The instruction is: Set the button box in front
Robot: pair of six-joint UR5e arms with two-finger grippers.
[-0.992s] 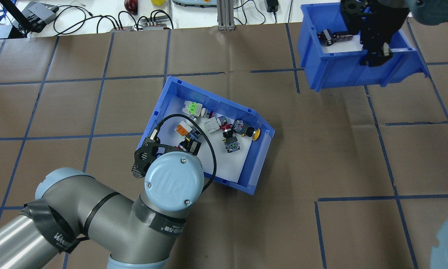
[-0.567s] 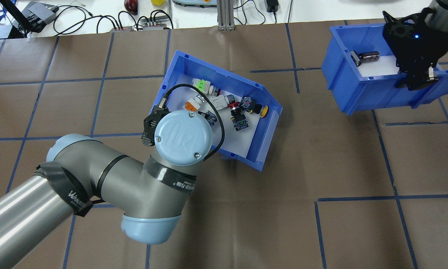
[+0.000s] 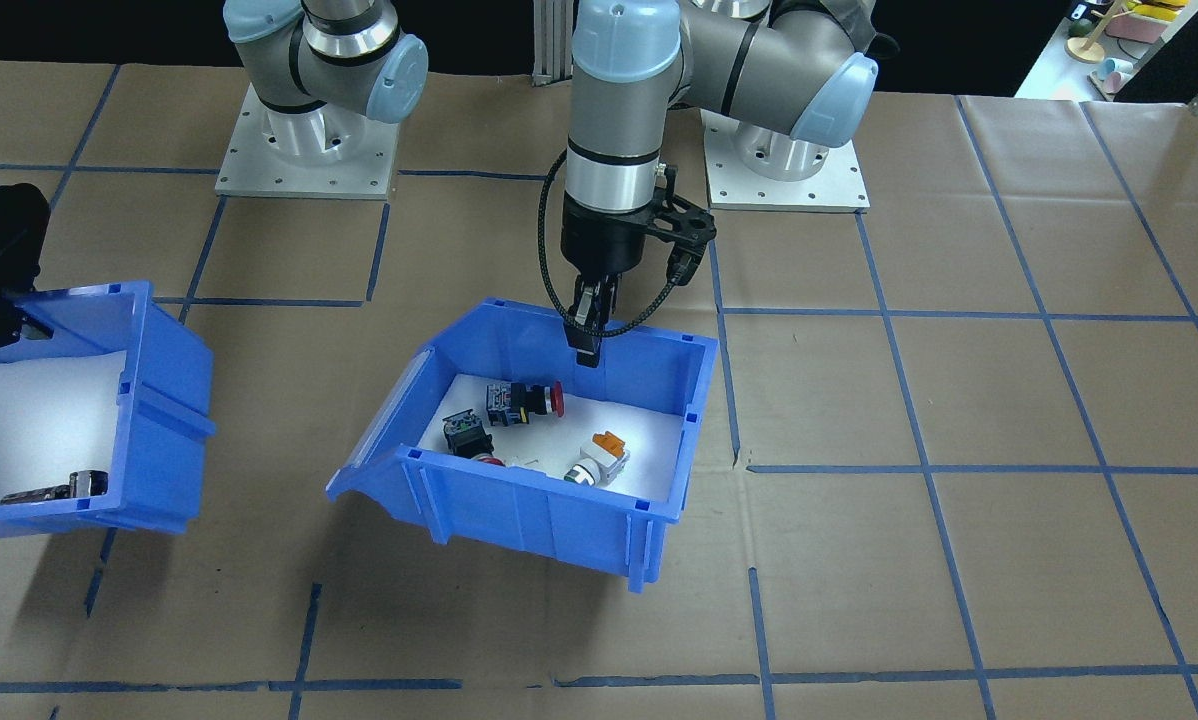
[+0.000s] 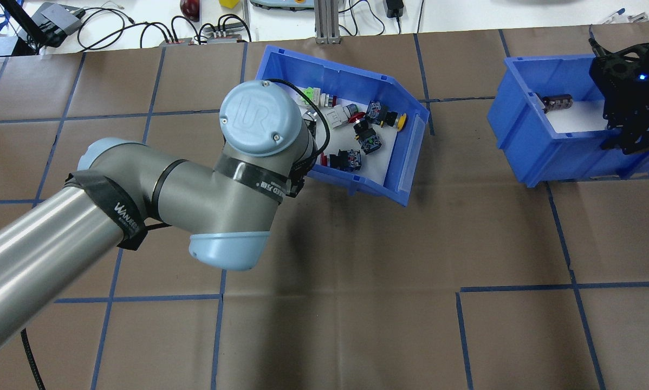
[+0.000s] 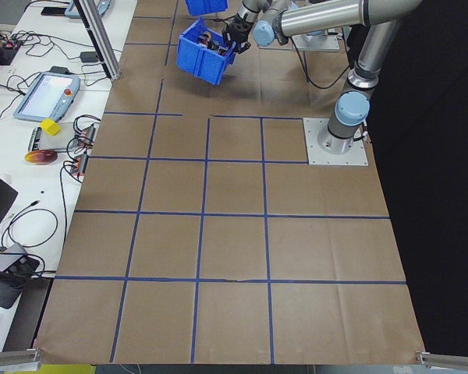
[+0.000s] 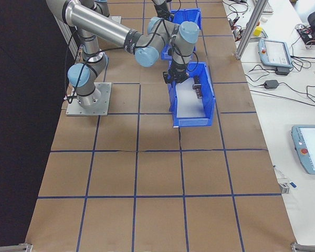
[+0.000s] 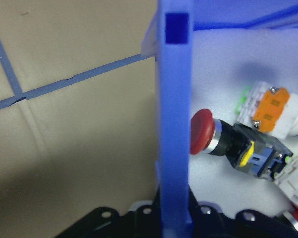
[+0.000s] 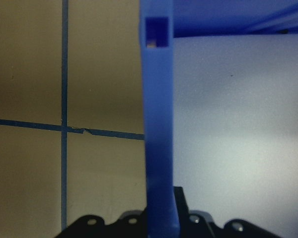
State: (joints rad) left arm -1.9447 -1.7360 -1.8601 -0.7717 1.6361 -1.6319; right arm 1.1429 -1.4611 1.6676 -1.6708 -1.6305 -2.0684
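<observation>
The button box point(image 4: 351, 76) is a blue bin with a white liner, holding red point(image 3: 556, 398), orange point(image 3: 609, 443), yellow point(image 4: 403, 120) and green point(image 4: 307, 97) capped switches. It hangs tilted, a little off the brown paper near the table's far edge. My left gripper point(image 3: 587, 335) is shut on the wall nearest the robot; that wall point(image 7: 174, 124) runs between the jaws in the left wrist view. My right gripper point(image 4: 636, 138) is shut on the wall point(image 8: 159, 124) of another blue bin point(image 4: 546, 151) that holds a dark cylinder point(image 4: 556, 101).
Cables and small devices point(image 4: 194, 30) lie on the white bench just beyond the button box, beside an aluminium post point(image 4: 327, 21). The two arm bases point(image 3: 304, 150) stand at the robot's side. Brown paper with blue tape lines point(image 4: 514, 287) covers the table.
My left arm has carried the button box away from the robot, toward the far edge and slightly right. My right arm has moved the other bin rightward and a bit nearer.
</observation>
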